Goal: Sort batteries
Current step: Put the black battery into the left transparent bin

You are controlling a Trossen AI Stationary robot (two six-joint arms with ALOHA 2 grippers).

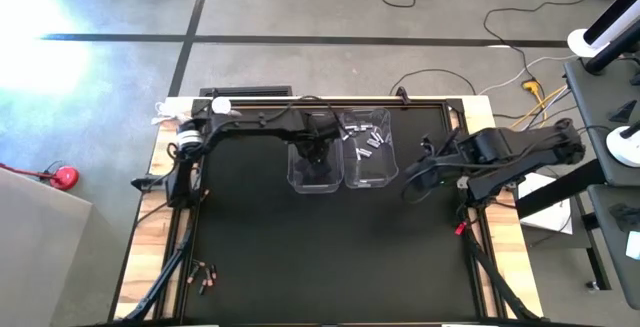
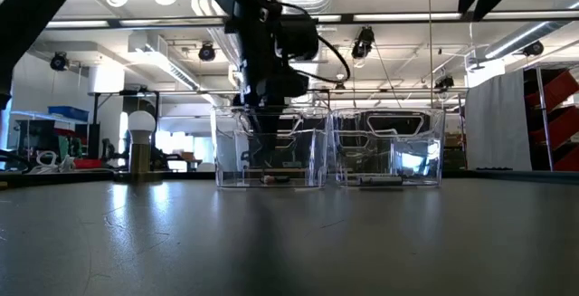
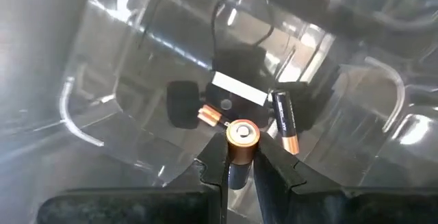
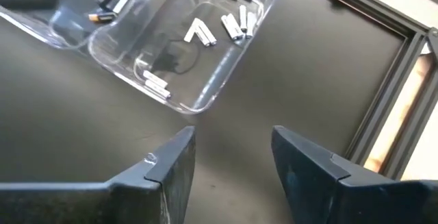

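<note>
Two clear plastic bins stand side by side on the black mat: the left bin [image 1: 314,165] and the right bin [image 1: 368,149]. My left gripper [image 3: 239,161] hangs inside the left bin [image 2: 269,147], shut on a copper-and-dark battery [image 3: 241,143]. Two more copper batteries [image 3: 284,121] lie on that bin's floor. Several white batteries [image 4: 231,24] lie in the right bin [image 4: 179,46]. A few copper batteries [image 1: 204,277] rest on the mat near its near left corner. My right gripper [image 4: 233,157] is open above bare mat, to the right of the bins. My left gripper pinches the copper-and-dark battery between its two fingers [image 3: 213,164], on its dark body just below the copper end [image 3: 241,132]. The fingers come from above, pointing down into the left bin. The battery lies along the fingers, copper end toward my wrist, lifted clear.
A small red bit [image 1: 460,229] lies at the mat's right edge. A metal frame [image 1: 470,137] borders the mat. A white-topped post [image 2: 139,147] stands at the far left. Bare mat [image 1: 330,252] stretches in front of the bins. Cables lie on the floor beyond.
</note>
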